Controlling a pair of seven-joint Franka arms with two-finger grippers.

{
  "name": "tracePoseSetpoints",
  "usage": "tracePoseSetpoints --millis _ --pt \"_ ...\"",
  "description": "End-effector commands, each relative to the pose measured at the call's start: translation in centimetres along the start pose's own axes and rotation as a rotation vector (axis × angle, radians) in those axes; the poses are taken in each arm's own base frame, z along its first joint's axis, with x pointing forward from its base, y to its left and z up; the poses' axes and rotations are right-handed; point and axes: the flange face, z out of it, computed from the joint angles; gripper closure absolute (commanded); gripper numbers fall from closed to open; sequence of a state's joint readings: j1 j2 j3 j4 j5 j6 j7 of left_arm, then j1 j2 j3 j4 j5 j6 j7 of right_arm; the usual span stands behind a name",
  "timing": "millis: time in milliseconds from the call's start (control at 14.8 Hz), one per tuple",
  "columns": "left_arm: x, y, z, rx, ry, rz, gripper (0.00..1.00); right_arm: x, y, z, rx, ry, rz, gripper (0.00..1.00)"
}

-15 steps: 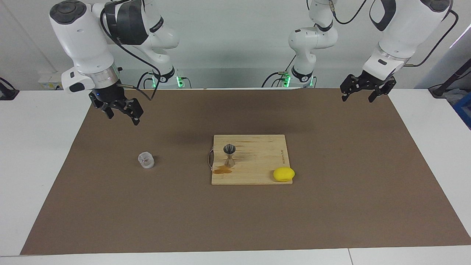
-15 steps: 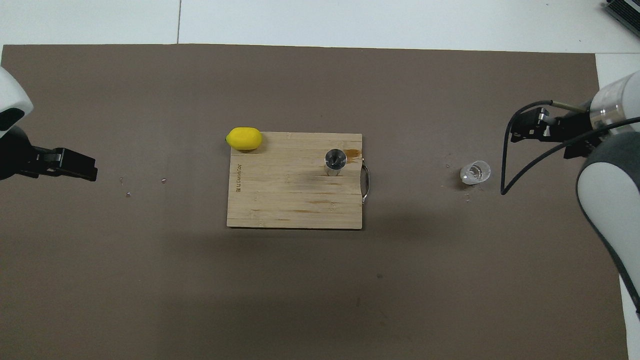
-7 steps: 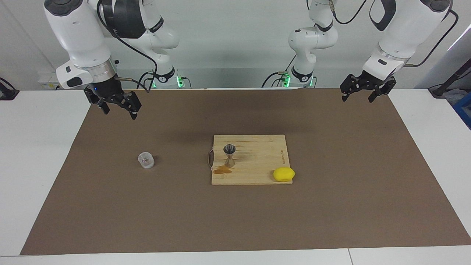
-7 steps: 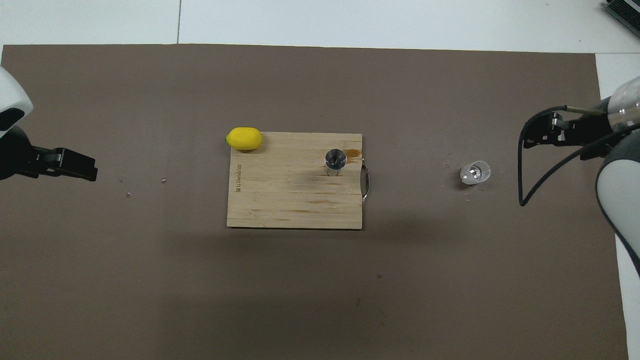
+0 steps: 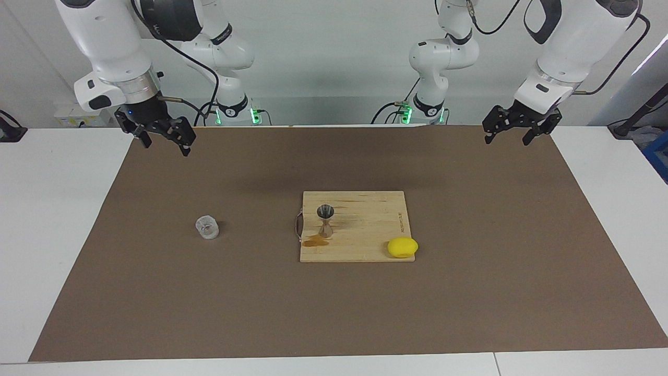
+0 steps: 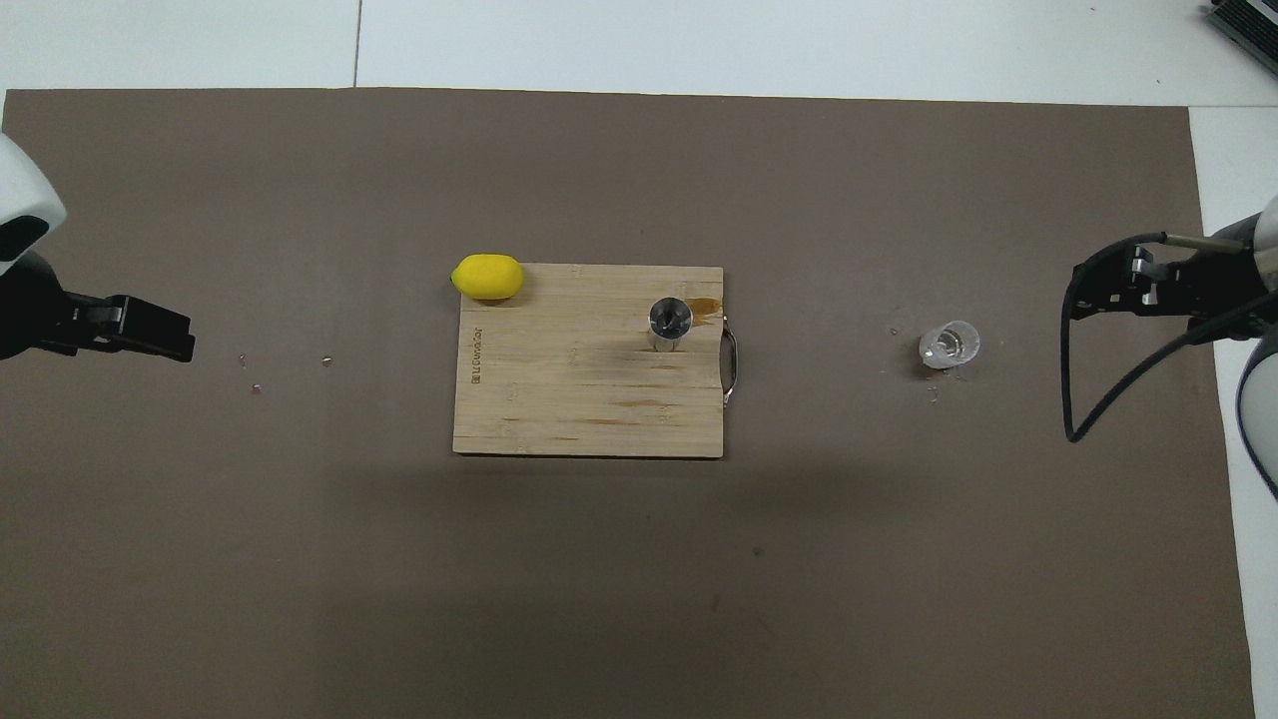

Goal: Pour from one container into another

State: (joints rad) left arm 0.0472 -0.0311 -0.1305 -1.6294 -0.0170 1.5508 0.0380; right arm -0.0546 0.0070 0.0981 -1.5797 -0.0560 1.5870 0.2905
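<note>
Tumbler: the small clear faceted glass tumbler (image 5: 207, 227) was seen upright on the brown mat, toward the right arm's end.
Right gripper (image 5: 162, 139): jaws spread, empty — the tumbler at about five o'clock of it in the facing view.
Jigger: the silver hourglass metal jigger (image 5: 325, 220) stood upright on the wooden board (image 5: 365, 230).
Left gripper (image 5: 513, 130): jaws spread — waiting, well apart.

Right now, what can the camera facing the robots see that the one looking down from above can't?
Only the facing view shows the arms' bases, the wall, and the jigger's narrow waist. Only the overhead view looks straight down into the jigger and glass. Both show the cutting board, lemon, brown mat, and the open right gripper and left gripper, holding nothing.
</note>
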Motion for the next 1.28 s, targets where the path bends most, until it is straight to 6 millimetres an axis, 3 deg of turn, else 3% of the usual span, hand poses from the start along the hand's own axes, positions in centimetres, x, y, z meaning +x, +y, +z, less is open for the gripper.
tracePoseSetpoints --millis 0,473,946,1216 --pt "-0.9 -0.1 -0.1 -0.002 0.009 -0.013 0.00 -0.2 -0.1 0.0 0.018 0.015 -0.026 0.00" --pt "-0.9 -0.1 -0.1 -0.002 0.009 -0.013 0.00 0.0 0.3 -0.9 0.025 0.026 -0.051 0.00" --pt "-0.9 -0.1 -0.1 0.000 0.009 -0.013 0.00 -1.3 0.7 -1.0 0.013 -0.023 -0.071 0.00" --pt "-0.9 -0.1 -0.1 -0.002 0.011 -0.013 0.00 -1.9 -0.5 -0.7 0.011 -0.025 -0.093 0.00"
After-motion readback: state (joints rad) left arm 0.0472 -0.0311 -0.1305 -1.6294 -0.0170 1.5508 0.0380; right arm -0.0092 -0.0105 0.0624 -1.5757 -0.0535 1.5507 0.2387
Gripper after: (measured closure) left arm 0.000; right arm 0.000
